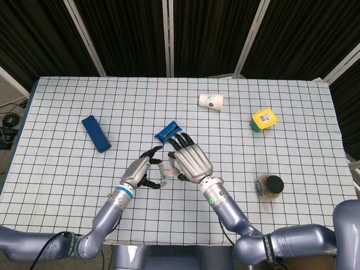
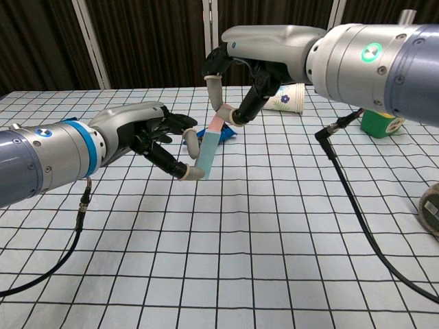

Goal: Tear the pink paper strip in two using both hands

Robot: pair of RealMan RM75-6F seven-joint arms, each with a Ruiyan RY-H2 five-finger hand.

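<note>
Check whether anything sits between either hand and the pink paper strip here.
Nothing does: the left hand pinches the lower end of the pink paper strip and the right hand pinches its upper end, above the table.

Left hand [image 2: 154, 137] and right hand [image 2: 240, 82] raised close together, fingertips pinching.

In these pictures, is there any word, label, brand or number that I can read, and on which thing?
None can be read.
paper cup: a small printed design, no legible words.
jar: a label, too blurred.
blue packet: print too small.
</note>
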